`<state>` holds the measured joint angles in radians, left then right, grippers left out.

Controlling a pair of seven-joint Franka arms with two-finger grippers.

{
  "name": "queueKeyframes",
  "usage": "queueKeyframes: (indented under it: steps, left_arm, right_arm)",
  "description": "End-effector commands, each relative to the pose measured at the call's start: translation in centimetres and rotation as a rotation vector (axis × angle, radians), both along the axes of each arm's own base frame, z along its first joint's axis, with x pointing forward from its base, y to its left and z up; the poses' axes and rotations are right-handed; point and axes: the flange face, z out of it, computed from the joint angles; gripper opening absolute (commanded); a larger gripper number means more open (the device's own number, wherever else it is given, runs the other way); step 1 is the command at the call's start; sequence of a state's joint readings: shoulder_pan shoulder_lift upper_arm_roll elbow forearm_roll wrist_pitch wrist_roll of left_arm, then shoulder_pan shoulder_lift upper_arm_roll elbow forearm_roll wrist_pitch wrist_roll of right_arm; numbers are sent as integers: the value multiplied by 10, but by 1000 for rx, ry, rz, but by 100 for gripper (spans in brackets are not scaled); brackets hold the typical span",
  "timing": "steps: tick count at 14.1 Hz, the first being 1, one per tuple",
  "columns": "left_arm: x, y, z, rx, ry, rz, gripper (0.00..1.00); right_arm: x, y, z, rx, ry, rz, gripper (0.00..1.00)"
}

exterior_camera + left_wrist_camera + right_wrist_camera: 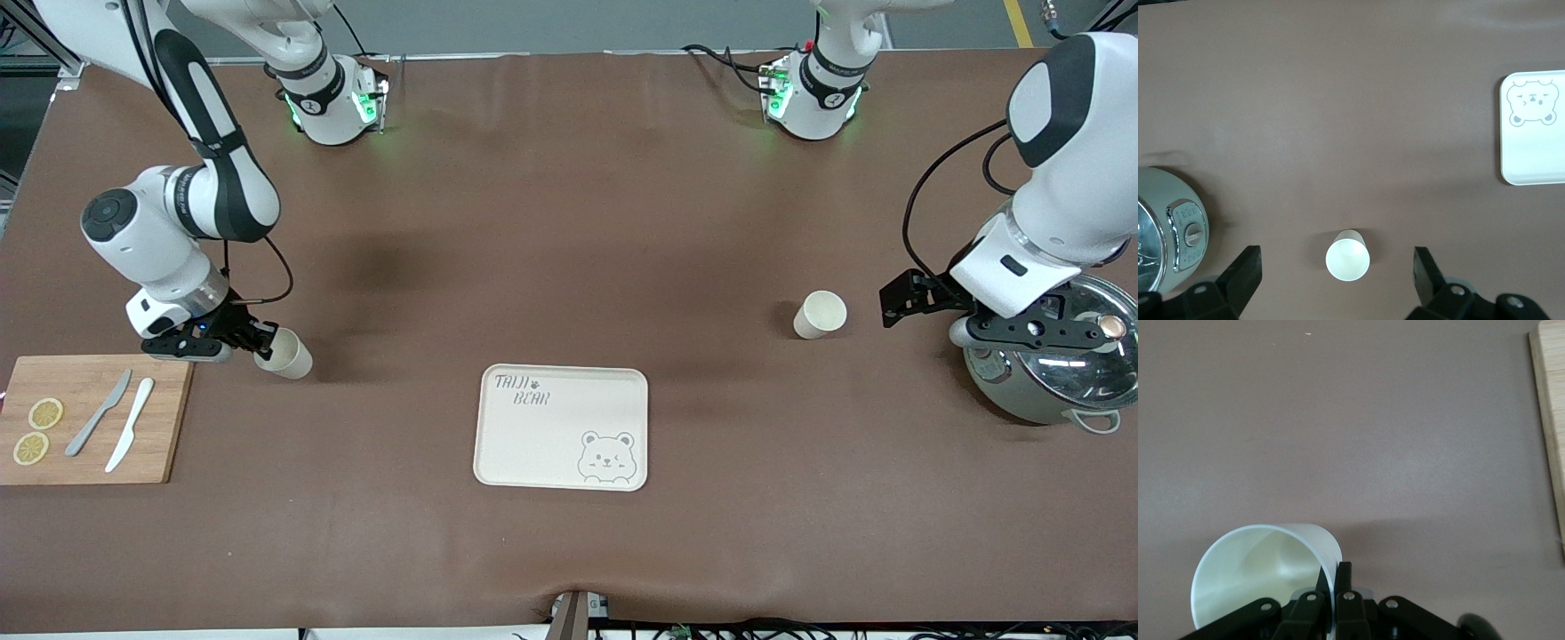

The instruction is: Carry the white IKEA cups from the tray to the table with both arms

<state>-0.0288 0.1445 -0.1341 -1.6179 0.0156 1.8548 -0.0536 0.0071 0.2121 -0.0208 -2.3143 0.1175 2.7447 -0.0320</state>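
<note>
One white cup [820, 314] stands upright on the brown table near the left arm's end. My left gripper [902, 300] hovers beside it, next to the pot, and is open. In the left wrist view this cup [1347, 255] shows between the spread fingers of the left gripper [1336, 261], well apart from both. My right gripper [260, 341] is shut on the wall of the other white cup [288, 355], which is tilted beside the cutting board. In the right wrist view one finger is inside the rim of that cup [1258, 577] and one outside, with the right gripper [1334, 575] pinching the wall.
A cream bear tray [484, 427] [1535, 153] lies mid-table, nearer the front camera than both cups. A grey-green lidded pot [1049, 378] [1171, 233] stands at the left arm's end. A wooden cutting board [169, 418] [1551, 420] with two knives and lemon slices lies at the right arm's end.
</note>
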Motion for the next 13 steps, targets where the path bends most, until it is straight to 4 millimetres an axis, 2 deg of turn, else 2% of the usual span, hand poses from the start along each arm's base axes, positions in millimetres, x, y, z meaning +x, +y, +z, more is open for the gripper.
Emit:
queueKeyframes:
  steps: [1, 3, 6, 13]
  left_arm:
    - [-4, 2, -6, 8, 38, -22, 100]
    - [-8, 10, -12, 23, 101, -64, 100]
    - [-9, 10, -13, 23, 104, -66, 100]
    - [-9, 10, -11, 25, 102, -77, 100]
  right_arm:
    - [-4, 8, -10, 7, -26, -23, 1]
    - [-5, 14, -18, 9, -32, -35, 1]
    - [-7, 15, -31, 3, -49, -37, 2]
    - [-10, 14, -46, -5, -73, -41, 5]
